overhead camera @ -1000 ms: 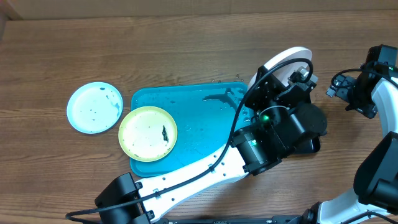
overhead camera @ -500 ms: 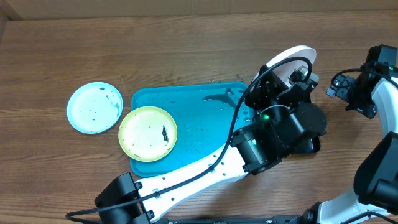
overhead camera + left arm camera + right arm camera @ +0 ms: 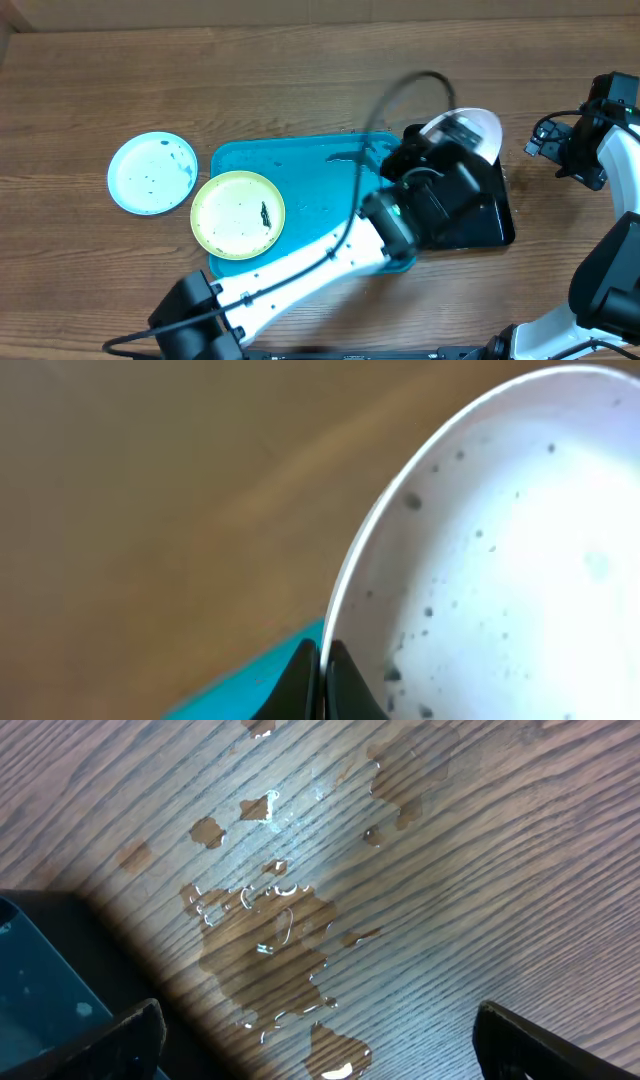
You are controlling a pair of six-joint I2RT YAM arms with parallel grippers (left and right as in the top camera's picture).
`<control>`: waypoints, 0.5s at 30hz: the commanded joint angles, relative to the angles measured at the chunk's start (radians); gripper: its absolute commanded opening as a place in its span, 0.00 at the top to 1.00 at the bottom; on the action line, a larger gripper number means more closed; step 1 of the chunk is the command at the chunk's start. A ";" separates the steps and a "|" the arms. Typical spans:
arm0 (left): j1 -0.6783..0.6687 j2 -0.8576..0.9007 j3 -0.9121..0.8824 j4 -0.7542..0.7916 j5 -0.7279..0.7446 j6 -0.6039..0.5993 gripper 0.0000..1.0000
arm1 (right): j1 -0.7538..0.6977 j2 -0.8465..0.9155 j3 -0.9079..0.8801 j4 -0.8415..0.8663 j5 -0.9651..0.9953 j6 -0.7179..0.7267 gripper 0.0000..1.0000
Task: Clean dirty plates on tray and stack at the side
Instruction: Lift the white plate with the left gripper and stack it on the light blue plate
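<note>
L gripper (image 3: 322, 678) is clamping tight on the rim of the white plate (image 3: 500, 560), which is tilting over the far end of the black tray (image 3: 490, 225), dark specks showing across its face. R gripper (image 3: 318, 1015) is hanging w/ jaws wide apart over the wooden table (image 3: 480, 840), a puddle (image 3: 270, 950) glistening just beside the black tray's corner. Yellow-green plate (image 3: 238, 214) is lying on the left end of the turquoise tray (image 3: 320, 170), overhanging its rim. Light blue plate (image 3: 152, 172) is sitting on the table just beside it.
</note>
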 commanded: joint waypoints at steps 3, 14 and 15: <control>0.235 0.022 0.017 -0.095 0.543 -0.327 0.96 | -0.002 -0.003 0.010 0.006 0.000 0.007 0.00; 0.954 0.022 0.017 -0.372 0.985 -0.499 0.96 | -0.002 -0.003 0.010 0.006 0.000 0.007 0.00; 1.019 0.022 0.017 -0.403 0.992 -0.498 0.96 | -0.002 -0.003 0.010 0.006 0.000 0.007 0.00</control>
